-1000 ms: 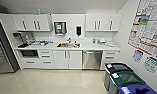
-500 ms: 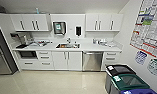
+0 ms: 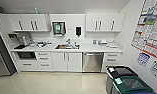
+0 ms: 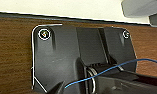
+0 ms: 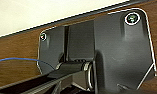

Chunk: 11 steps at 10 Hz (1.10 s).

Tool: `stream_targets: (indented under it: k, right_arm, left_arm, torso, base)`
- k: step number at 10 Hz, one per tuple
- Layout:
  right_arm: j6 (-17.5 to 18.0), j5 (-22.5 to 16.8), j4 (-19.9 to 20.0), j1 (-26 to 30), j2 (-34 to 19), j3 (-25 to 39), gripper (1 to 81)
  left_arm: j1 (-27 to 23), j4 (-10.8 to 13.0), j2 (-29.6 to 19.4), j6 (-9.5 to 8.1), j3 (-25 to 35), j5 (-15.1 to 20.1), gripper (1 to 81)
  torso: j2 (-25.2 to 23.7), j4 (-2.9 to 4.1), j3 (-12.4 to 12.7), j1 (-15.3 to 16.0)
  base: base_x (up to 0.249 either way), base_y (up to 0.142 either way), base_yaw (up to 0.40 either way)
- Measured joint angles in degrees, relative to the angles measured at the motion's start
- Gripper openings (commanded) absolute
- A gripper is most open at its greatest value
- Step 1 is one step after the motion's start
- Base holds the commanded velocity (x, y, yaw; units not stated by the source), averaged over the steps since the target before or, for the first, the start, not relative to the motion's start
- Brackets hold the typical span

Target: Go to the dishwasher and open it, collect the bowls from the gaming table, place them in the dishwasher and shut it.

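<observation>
Kitchenette wall ahead in the head view, seen across open pale floor. The dishwasher [image 3: 92, 62] sits under the white countertop [image 3: 94, 48], just right of the pair of white cabinet doors [image 3: 67, 61] below the sink [image 3: 67, 46], with a narrow stack of drawers [image 3: 111, 60] on its other side. Door is shut; bar handle runs along its top edge. Step in hand, as I judge it: the approach drive, door not yet reached. No bowls visible on the counter at this range; small clutter there is too blurred to name. Two lidded bins, one black-topped [image 3: 121, 72] and one green-topped [image 3: 131, 85], stand near the right wall, close to the line of travel. To do this well: keep left of the bins, square the base to the stainless front, and stop short enough that the door has room to swing down between robot and cabinets. Both wrist views look over dark robot hardware and a blue cable onto brown wood-grain panel [image 4: 14, 50]; whether either gripper's fingers are spread or closed, or hold anything, I cannot tell.
</observation>
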Motion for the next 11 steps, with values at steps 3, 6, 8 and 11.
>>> stream_targets:
  k: [3, 6, 8, 11]
  right_arm:
    - [0.00, 0.05, 0.00, 0.28, 0.00, 0.00, 81.1]
    - [0.00, -0.04, 0.00, 0.30, 0.00, 0.00, 81.1]
    - [0.00, -0.09, 0.00, 0.26, 0.00, 0.00, 81.1]
    - [0.00, -0.06, 0.00, 0.26, 0.00, 0.00, 81.1]
  left_arm:
    - [-0.05, 0.00, -0.02, 0.00, 0.02, -0.04, 81.1]
    - [-0.05, 0.00, -0.02, 0.00, 0.02, -0.04, 81.1]
    - [-0.02, 0.00, -0.02, 0.00, 0.00, -0.04, 81.1]
    - [-0.02, 0.00, -0.02, 0.00, 0.00, -0.04, 81.1]
  torso:
    - [0.02, 0.00, 0.00, 0.02]
    - [0.02, 0.00, 0.00, 0.02]
    - [0.02, 0.00, 0.00, 0.02]
    - [0.02, 0.00, 0.00, 0.02]
  base:
    - [0.088, 0.000, 0.000]
    - [0.087, 0.000, 0.000]
    - [0.086, 0.000, 0.000]
    - [0.086, 0.000, 0.000]
